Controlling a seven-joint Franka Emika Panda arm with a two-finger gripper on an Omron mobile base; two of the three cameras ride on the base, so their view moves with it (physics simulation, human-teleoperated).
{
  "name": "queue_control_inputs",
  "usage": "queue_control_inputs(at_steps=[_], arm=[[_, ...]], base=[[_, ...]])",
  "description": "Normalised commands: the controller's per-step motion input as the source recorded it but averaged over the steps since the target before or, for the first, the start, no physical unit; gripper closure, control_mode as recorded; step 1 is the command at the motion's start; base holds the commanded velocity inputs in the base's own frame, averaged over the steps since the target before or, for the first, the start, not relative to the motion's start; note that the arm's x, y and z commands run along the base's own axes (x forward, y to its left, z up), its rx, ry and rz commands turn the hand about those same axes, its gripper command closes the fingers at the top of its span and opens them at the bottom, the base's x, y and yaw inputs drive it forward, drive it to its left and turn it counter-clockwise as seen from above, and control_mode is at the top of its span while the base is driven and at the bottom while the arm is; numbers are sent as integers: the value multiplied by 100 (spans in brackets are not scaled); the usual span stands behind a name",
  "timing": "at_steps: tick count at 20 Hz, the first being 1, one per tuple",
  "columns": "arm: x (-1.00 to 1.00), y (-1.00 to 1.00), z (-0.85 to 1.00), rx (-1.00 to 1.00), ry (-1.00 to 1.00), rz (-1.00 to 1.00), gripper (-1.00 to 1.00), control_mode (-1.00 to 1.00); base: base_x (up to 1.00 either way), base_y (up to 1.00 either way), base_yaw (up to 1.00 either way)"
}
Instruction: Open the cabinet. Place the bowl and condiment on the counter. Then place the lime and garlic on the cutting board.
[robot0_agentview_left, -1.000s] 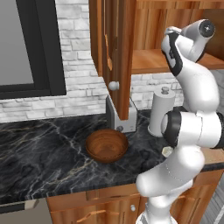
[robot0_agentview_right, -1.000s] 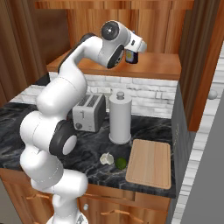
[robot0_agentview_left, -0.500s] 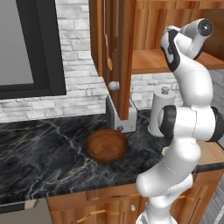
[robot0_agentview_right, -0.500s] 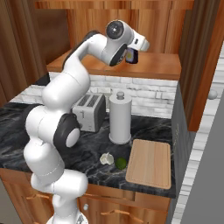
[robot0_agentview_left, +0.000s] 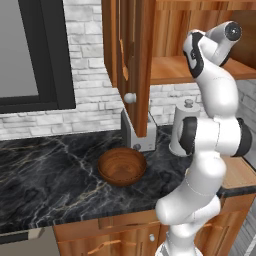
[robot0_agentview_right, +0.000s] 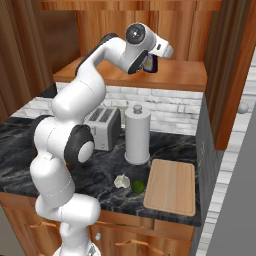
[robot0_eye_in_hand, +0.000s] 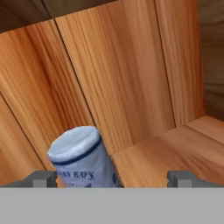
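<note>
Reaching into the open reddish-brown wooden wall cabinet (robot0_agentview_right: 170, 75) with my pincer (robot0_eye_in_hand: 111, 177) spread wide around nothing.

My two dark fingertips (robot0_eye_in_hand: 41, 178) stand far apart, and between them, nearer the left one in the hand view, sits one small bottle of condiment with a pale-blue cap (robot0_eye_in_hand: 83, 157) on the shelf; its pale label reads something like "RAY'S", the rest too blurred to make out. On the black marble counter with pale veins (robot0_agentview_left: 45, 170) rests one wide round dark-brown wooden bowl (robot0_agentview_left: 121, 166), just in front of the toaster (robot0_agentview_right: 102, 127). One whitish lumpy garlic bulb (robot0_agentview_right: 120, 181) and one small bright-green lime (robot0_agentview_right: 138, 186) lie side by side on the counter, just beside the single flat light-tan wooden cutting board (robot0_agentview_right: 171, 186). One tall white paper-towel roll (robot0_agentview_right: 137, 134) stands behind them.
</note>
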Motion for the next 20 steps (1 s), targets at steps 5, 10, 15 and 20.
queue_control_inputs(at_steps=[5,10,15,20], arm=[[16,-2,-5,-1,0,0,-100,-100],[16,-4,-6,-2,0,0,-100,-100],[4,-1,0,0,0,0,100,-100],[-1,0,0,0,-1,0,100,-100]], base=[[0,0,0],[0,0,0],[0,0,0],[0,0,0]])
